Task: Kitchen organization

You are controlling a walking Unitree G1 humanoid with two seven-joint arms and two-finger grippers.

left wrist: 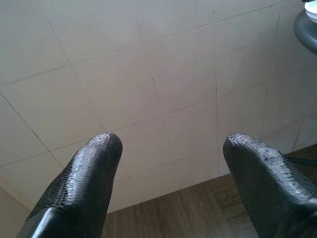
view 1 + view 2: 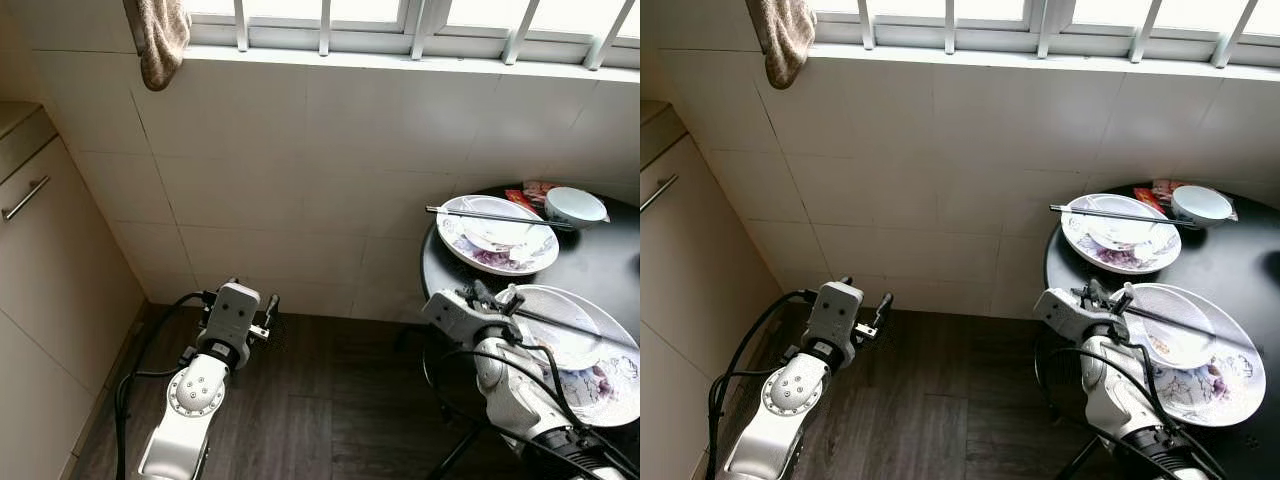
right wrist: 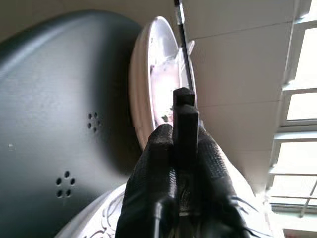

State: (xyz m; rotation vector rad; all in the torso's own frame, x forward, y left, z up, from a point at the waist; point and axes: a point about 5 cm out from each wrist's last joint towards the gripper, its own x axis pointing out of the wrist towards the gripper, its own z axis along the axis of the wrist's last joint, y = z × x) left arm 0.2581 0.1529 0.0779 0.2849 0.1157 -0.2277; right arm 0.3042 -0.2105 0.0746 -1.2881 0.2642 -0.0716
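Round black table (image 2: 600, 262) beside the tiled wall (image 2: 300, 180), carrying two patterned plates, each with a smaller dish or bowl on it. The far plate (image 2: 497, 237) bears one pair of chopsticks (image 2: 498, 216) across its rim, with a white bowl (image 2: 574, 206) and a red packet (image 2: 528, 194) just behind. The near plate (image 2: 590, 355) lies at the table's edge, a second pair of chopsticks (image 2: 575, 330) resting across it.

Right claw (image 2: 492, 297) is at the rim of the near plate, its fingers clenched on the end of those chopsticks; the right wrist view shows a dark stick end pinched between the pads, though the contact is seen from very close and partly hidden. Left claw (image 1: 168, 163) hangs released over the wooden floor (image 2: 300, 400), facing the wall, holding nothing.

Progress, judged: early. All tableware remains on the table; only the first utensil is gripped. Lifting it away, then clearing plates, bowl and packet, is still to do.
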